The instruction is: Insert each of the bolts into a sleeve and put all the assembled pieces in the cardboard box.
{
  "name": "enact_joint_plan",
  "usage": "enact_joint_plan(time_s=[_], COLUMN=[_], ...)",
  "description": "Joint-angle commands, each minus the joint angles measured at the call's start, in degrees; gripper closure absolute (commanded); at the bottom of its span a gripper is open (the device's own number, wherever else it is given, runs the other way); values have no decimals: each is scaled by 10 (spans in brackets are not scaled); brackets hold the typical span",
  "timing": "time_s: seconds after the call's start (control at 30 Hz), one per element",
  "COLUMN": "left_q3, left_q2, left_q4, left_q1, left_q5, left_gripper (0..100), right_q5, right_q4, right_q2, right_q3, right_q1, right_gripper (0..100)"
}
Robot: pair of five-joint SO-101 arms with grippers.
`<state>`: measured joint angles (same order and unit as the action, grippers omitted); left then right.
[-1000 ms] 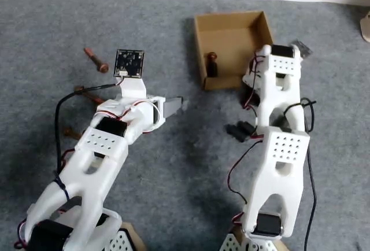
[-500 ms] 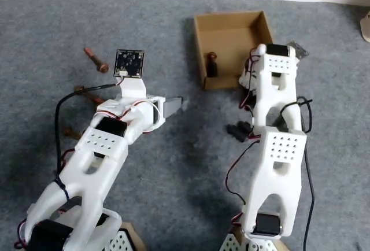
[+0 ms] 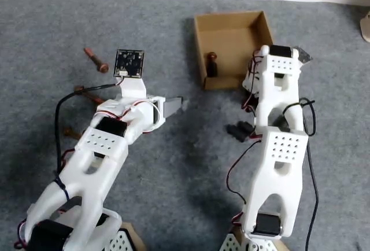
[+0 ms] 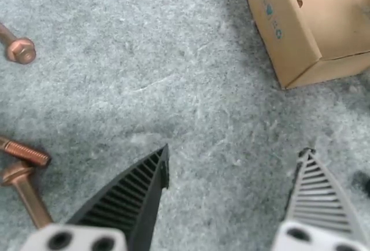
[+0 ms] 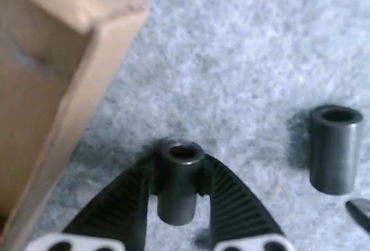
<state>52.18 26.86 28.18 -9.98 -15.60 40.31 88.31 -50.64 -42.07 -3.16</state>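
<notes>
My right gripper (image 5: 179, 169) is shut on an upright black sleeve (image 5: 177, 188), just off the near corner of the cardboard box (image 5: 55, 83). A second black sleeve (image 5: 334, 148) stands on the carpet beside it. In the high view the right arm (image 3: 277, 69) covers that gripper at the box's (image 3: 231, 22) near right corner. A bolt in a sleeve (image 3: 212, 64) lies inside the box. My left gripper (image 4: 235, 155) hangs open over bare carpet. Three copper bolts (image 4: 17, 47) (image 4: 24, 152) (image 4: 23, 188) lie off to its side.
Loose black sleeves (image 3: 240, 129) lie on the grey carpet beside the right arm's middle. Bolts (image 3: 95, 60) (image 3: 87, 92) (image 3: 72, 130) are scattered at the left. Open carpet lies between the two arms. A beige object (image 3: 365, 26) sits at the right edge.
The right arm swayed slightly left, then back right, and closed its gripper on the sleeve. The left arm has not moved.
</notes>
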Motion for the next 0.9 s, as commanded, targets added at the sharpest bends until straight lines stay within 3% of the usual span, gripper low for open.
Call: enact_joint_plan(time_s=[0.0,0.23,0.4,0.6,0.87], left_q3=[-44,-143,-245,-438,-572], left_q2=[3,-16,-142,-302,-351], left_q4=[12,156,198,317,417], left_q1=[31,81,109,164,237], left_q5=[-15,-70,-98,-105,-110], left_gripper=[681,681,681,681,681], right_q5=[4,2,-12,-55,-111], right_q4=[34,102,109,109,109], right_q2=[26,47,54,54,54], right_q3=[-2,-18,-15,-15,-15], right_q1=[22,55,63,91,121], right_gripper=[993,993,993,993,993])
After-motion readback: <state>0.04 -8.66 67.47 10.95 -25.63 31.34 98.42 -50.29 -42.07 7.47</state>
